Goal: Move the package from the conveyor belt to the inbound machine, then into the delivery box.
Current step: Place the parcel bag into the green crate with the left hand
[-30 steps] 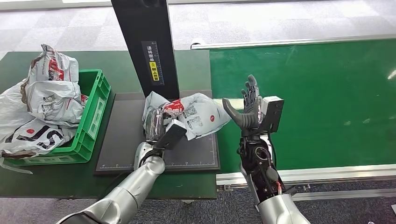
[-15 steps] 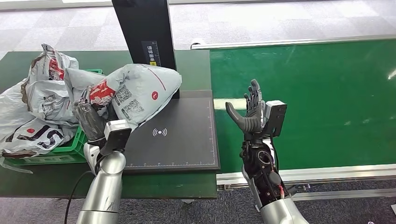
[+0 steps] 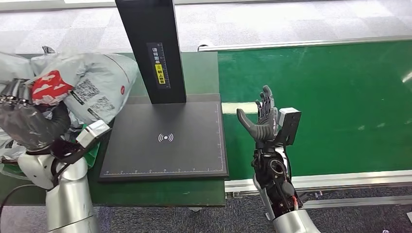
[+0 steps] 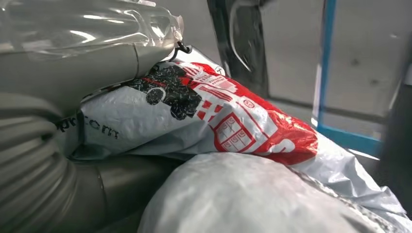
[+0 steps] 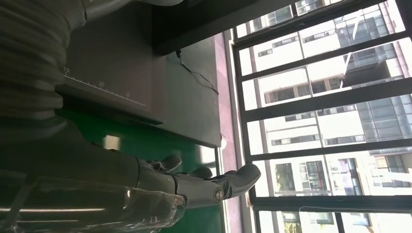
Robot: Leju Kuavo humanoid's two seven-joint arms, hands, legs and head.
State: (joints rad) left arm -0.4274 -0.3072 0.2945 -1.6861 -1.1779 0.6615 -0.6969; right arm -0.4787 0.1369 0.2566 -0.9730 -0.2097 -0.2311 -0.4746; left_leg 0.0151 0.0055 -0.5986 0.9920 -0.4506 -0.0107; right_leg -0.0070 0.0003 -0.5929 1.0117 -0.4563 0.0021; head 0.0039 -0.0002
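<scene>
My left hand (image 3: 26, 121) grips a grey plastic package (image 3: 90, 85) with red print and label stickers, held high at the far left, above the spot where the green delivery box sat in the earlier frames. The left wrist view has the same package (image 4: 233, 121) pressed against my thumb (image 4: 87, 68). The inbound machine's black scan plate (image 3: 165, 141) lies bare, its black post (image 3: 150, 48) rising behind it. My right hand (image 3: 262, 121) stands open and upright over the left edge of the green conveyor belt (image 3: 330, 102), holding nothing.
More grey packages (image 3: 12, 65) lie heaped at the far left behind my left hand. The belt's metal rail (image 3: 320, 180) runs along its near side. A dark green tabletop (image 3: 194, 73) surrounds the scan plate.
My left hand has lifted the package off the scan plate and carried it left, over the box. The right hand has hardly moved.
</scene>
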